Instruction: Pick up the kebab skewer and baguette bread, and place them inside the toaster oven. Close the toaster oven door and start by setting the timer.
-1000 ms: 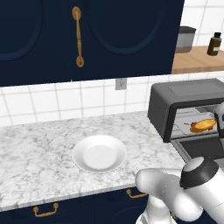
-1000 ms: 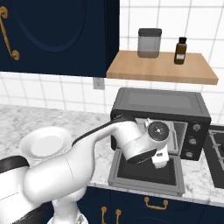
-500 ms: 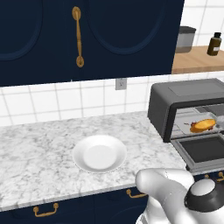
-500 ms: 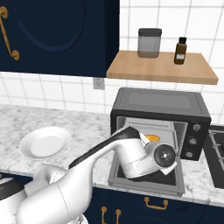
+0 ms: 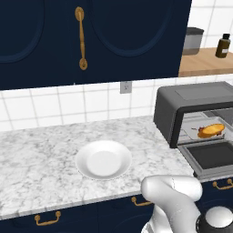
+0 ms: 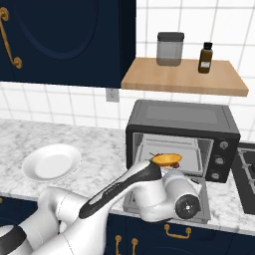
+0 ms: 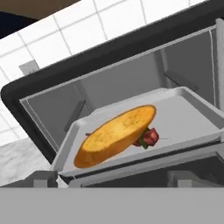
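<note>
Inside, oval golden baguette bread [image 7: 116,134] overlaps the chunky kebab skewer [image 7: 148,137]; fingers' state unclear.

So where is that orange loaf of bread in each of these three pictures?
Left base view: the baguette bread lies at the right edge, inside the toaster oven.
Right base view: right of centre, in the oven's opening.
Hand view: in the middle, on the tray.
Shared landmark: the dark grey toaster oven around it.
</note>
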